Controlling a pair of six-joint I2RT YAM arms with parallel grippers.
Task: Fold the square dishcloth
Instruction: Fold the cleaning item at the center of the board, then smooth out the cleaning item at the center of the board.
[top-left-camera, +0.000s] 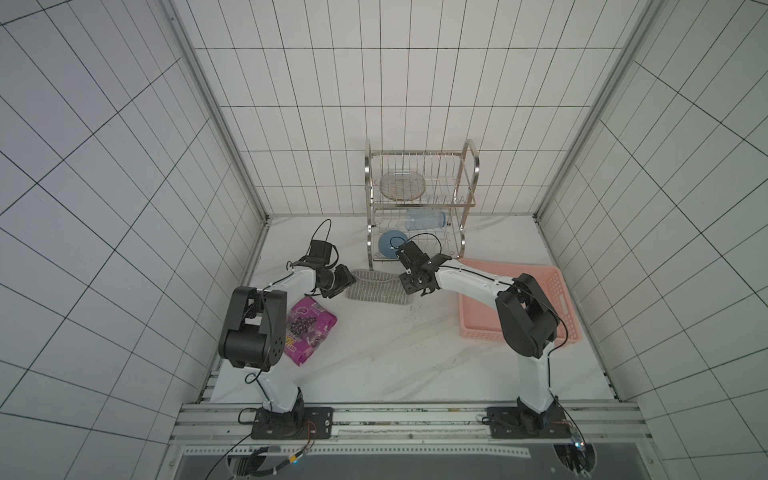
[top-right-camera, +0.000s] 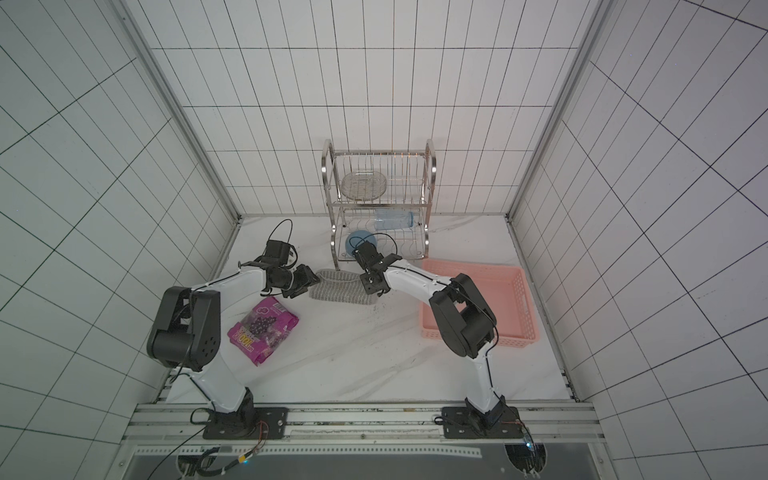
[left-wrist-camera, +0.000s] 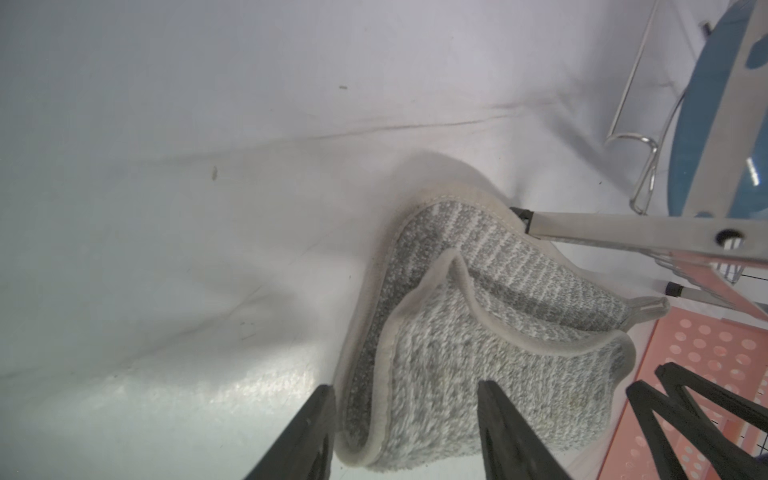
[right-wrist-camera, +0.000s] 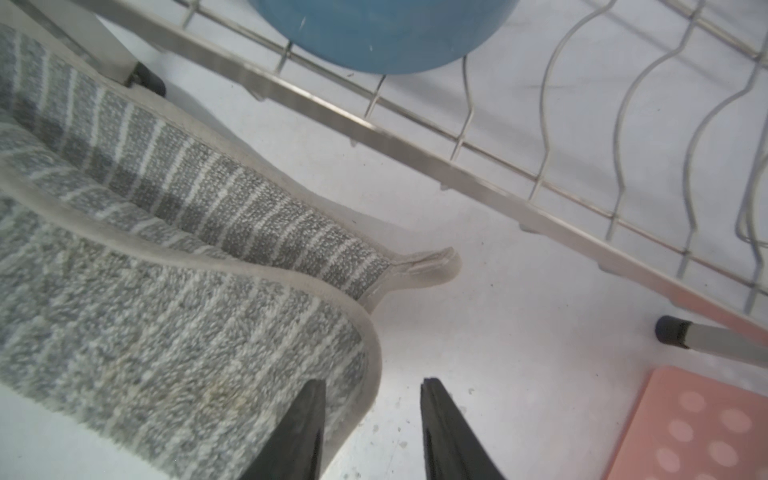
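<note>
One square dishcloth (top-left-camera: 376, 286), folded double, lies on the worktop (top-left-camera: 395, 365) just before one steel rack (top-left-camera: 415, 154). The left fingers (left-wrist-camera: 307, 432) stand apart astride its end. The right fingers (right-wrist-camera: 299, 432) stand narrowly apart at its hem, gripping nothing. One magenta snack bag (top-left-camera: 309, 328) bears yellow lettering too small to read. One pink basket (top-left-camera: 557, 291) sits beside.

square dishcloth (top-left-camera: 376, 286) lies on the table (top-left-camera: 395, 357), dish rack (top-left-camera: 419, 199) stands just behind it at 12 o'clock, basket (top-left-camera: 555, 286) at 3 o'clock, snack bag (top-left-camera: 309, 328) at 8 o'clock, left gripper (left-wrist-camera: 405, 399) at its 9 o'clock end, right gripper (right-wrist-camera: 372, 395) at its 3 o'clock end
</note>
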